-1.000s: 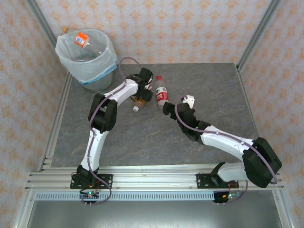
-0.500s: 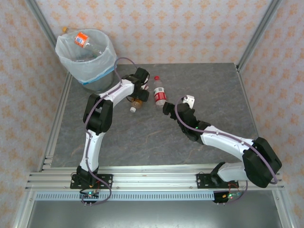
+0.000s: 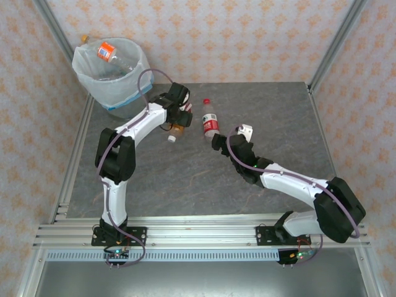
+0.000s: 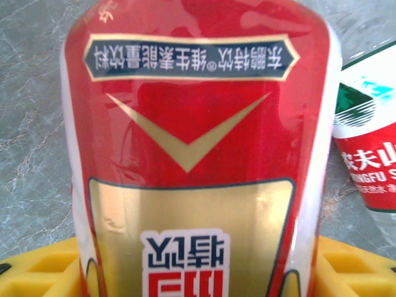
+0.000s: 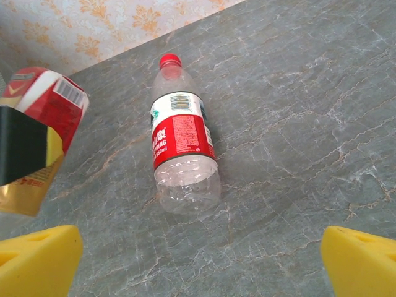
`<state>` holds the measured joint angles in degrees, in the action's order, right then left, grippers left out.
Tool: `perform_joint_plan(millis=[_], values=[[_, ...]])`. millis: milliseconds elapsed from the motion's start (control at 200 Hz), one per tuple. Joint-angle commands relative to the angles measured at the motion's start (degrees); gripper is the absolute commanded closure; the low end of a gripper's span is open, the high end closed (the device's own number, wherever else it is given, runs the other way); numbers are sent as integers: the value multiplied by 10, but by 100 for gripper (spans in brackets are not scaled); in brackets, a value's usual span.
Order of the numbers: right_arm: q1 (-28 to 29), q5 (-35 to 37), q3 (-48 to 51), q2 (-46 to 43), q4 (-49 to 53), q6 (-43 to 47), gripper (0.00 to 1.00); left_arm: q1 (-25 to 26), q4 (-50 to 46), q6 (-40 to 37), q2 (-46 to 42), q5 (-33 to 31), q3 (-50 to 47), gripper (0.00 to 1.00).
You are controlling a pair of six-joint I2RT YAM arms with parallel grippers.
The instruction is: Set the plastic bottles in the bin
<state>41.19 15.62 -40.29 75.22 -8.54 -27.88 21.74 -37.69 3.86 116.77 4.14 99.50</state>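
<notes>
Bin: stands on the table's far left corner, lined with a white bag. One clear bottle with an orange label lies inside, tilted against the far rim.

Left arm: extended toward the far centre of the table. Left gripper grips a brown bottle; the bottle's white cap points to the near side.

Clear bottle with a red label: lies flat on the table just right of the brown bottle, red cap toward the far edge.

Right gripper: jaws parted, empty, just near of the red-label bottle's base.
</notes>
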Motion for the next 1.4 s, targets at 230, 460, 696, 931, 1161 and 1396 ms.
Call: perform_joint_plan(millis=[230, 460, 696, 931, 1161, 1396], values=[[-3, 5, -15, 5, 3, -2, 1, -1, 47, 29, -114, 22, -42, 56], [-3, 5, -15, 6, 2, -3, 1, -1, 36, 29, -161, 37, -29, 58], [-3, 4, -15, 8, -1, -4, 1, -7, 36, 40, -201, 59, -6, 59], [-3, 3, -15, 10, -2, -3, 1, -13, 54, 44, -228, 52, 16, 60], [-3, -6, -14, 6, -9, 0, 1, -23, 75, 44, -234, 7, 57, 61], [-2, -43, 12, -10, -82, 11, 1, -36, 111, 48, -230, -64, 95, 61]])
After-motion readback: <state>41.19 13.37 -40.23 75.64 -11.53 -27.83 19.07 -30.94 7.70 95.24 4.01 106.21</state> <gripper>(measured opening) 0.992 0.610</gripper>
